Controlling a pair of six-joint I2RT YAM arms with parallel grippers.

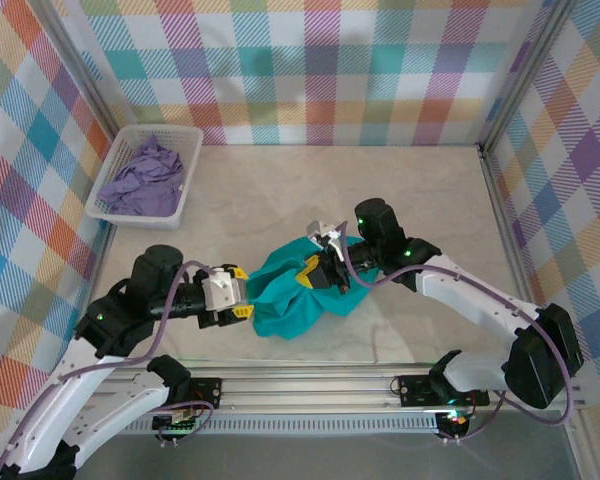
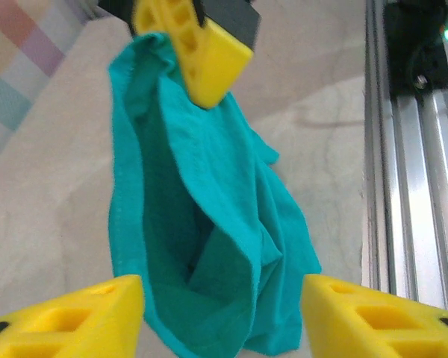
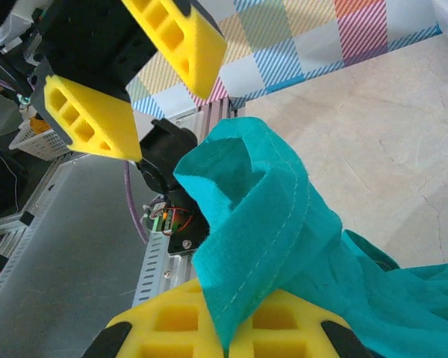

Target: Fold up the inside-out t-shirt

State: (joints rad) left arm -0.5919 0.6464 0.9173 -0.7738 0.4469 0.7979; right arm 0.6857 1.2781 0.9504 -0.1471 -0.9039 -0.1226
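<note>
The inside-out t-shirt is a crumpled teal lump at the table's middle. My right gripper is shut on a stitched hem of it; in the right wrist view the hem loops up out of the closed yellow pads. In the left wrist view the shirt hangs from the right gripper's yellow finger down toward the table. My left gripper stands open at the shirt's left edge. Its two yellow fingertips flank the lower cloth without pinching it.
A white basket at the back left holds a lavender garment. An aluminium rail runs along the near edge. Plaid walls close the table's left, back and right sides.
</note>
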